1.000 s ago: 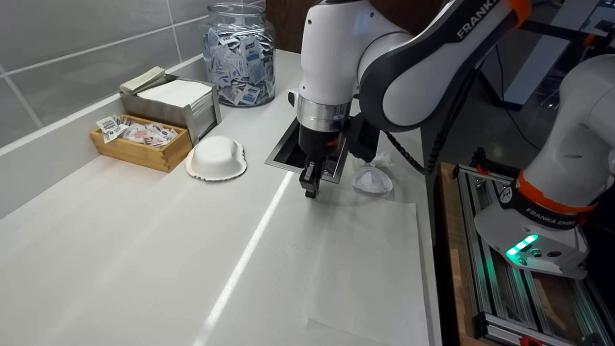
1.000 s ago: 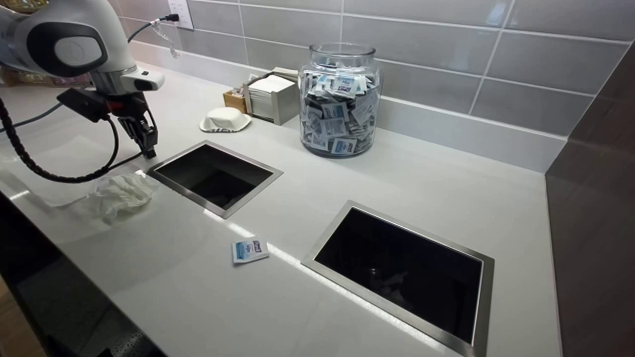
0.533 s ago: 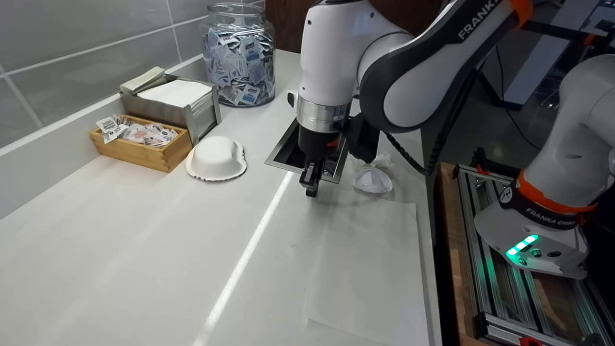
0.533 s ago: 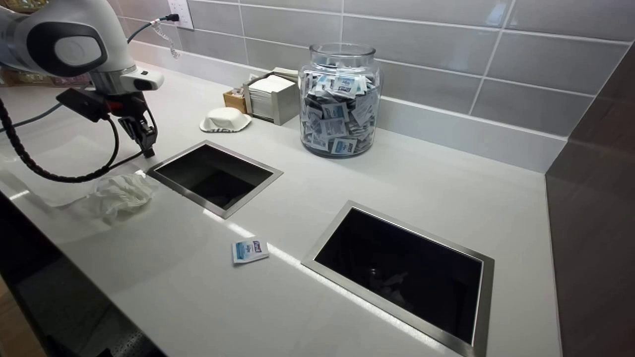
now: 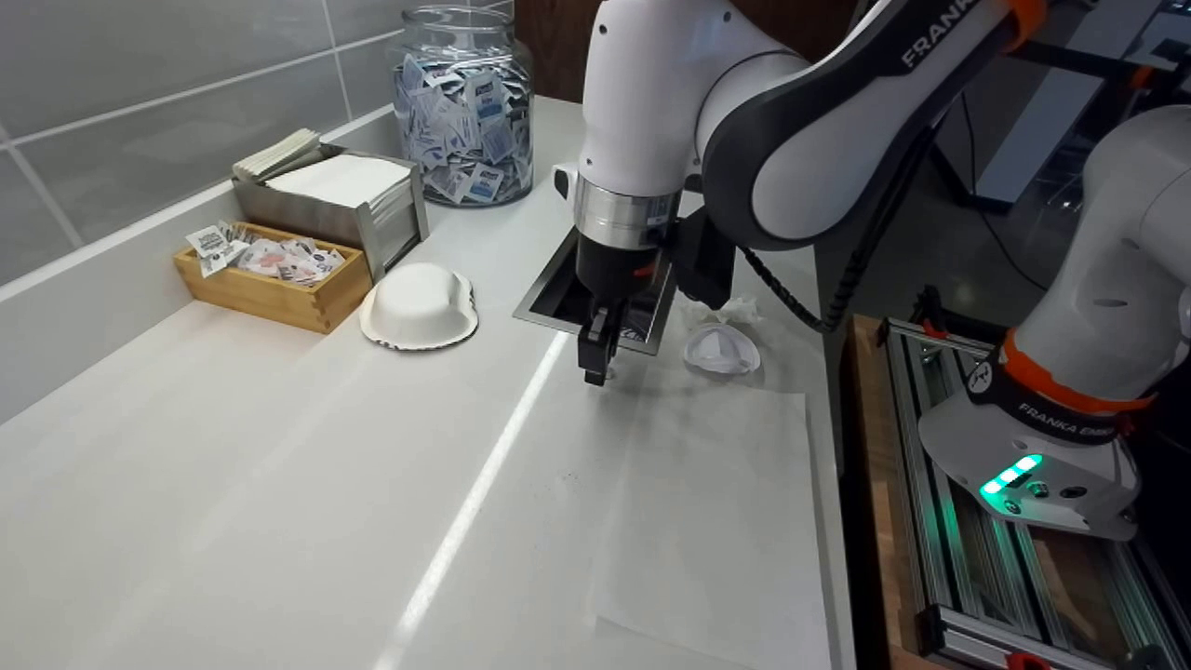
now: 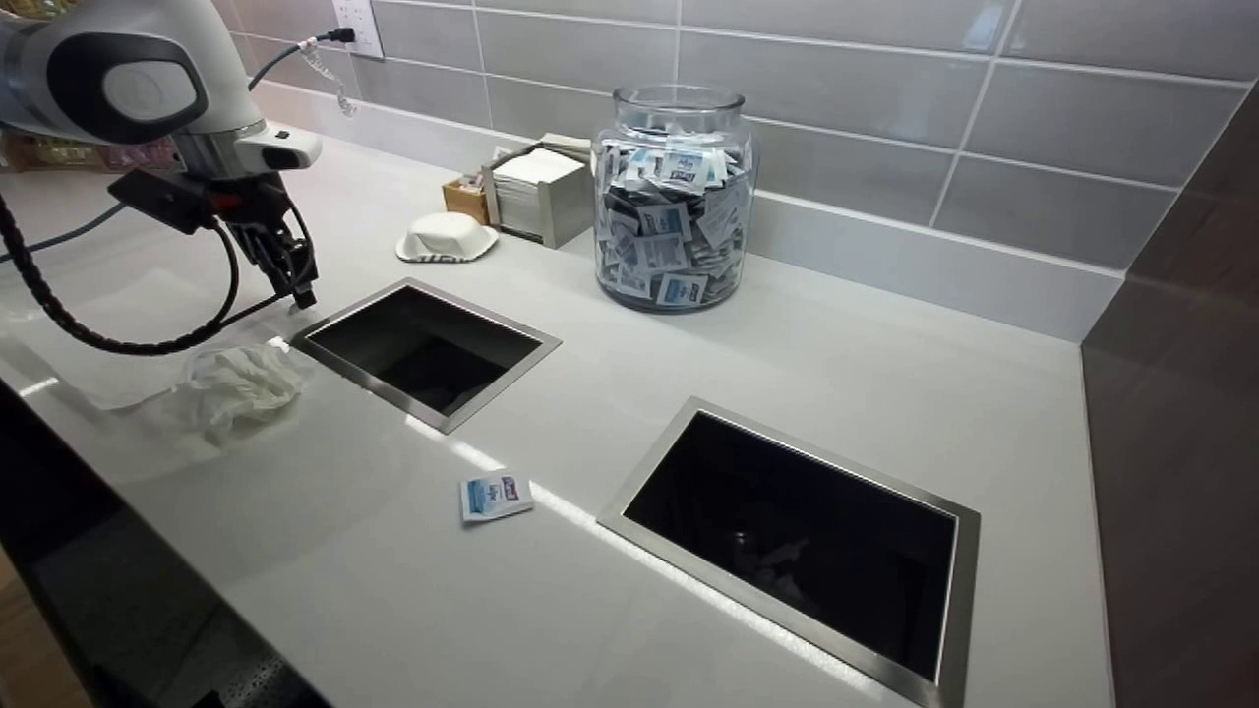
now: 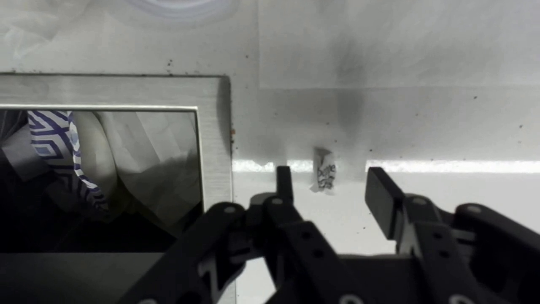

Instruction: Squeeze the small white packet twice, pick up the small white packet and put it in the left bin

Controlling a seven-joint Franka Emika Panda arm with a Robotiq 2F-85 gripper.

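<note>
The small white packet (image 7: 326, 173) is crumpled, with dark print. It lies on the counter in the wrist view. My gripper (image 7: 329, 171) is open, with a finger on either side of the packet and apart from it. In an exterior view the gripper (image 5: 596, 376) points down close to the counter, and a tiny whitish bit, likely the packet, shows beside the fingertips. The gripper (image 6: 306, 298) also shows in an exterior view. The left bin (image 6: 379, 385) is a steel-rimmed opening beside the gripper; its rim also shows in the wrist view (image 7: 217, 147).
A second bin (image 6: 659, 546), a blue-white wipe sachet (image 6: 496, 499) and a crumpled paper wad (image 6: 241, 385) are on the counter. A clear dish-like lid (image 5: 722, 350), white paper sheet (image 5: 716, 521), upturned bowl (image 5: 419, 305), wooden box (image 5: 270, 293) and glass jar (image 5: 465, 121) stand around.
The arm has shifted slightly. In an exterior view the fingertips are a little higher, and a tiny whitish bit now shows beside them.
</note>
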